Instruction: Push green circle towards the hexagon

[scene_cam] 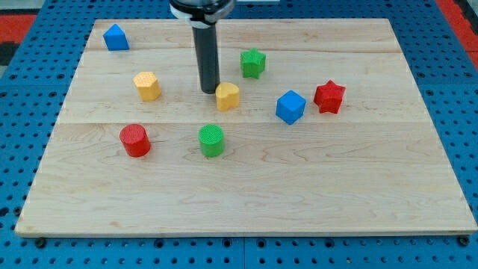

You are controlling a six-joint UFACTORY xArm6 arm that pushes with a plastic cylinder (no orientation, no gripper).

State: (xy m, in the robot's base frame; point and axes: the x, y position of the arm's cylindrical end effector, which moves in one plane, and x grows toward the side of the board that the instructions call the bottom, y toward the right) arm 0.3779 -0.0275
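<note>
My tip (209, 91) rests on the wooden board (246, 202), just left of a yellow block (228, 96), possibly touching it, holding nothing; the green circle (211, 140) sits below, apart, with the yellow hexagon (147, 86) farther left

one camera looks down at a slant from the wooden board's (246, 194) near edge, fairly close.

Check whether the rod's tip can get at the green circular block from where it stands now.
Probably yes: my tip sits beside a yellow block, above the green circular block in the view, with bare wooden board between them.
</note>
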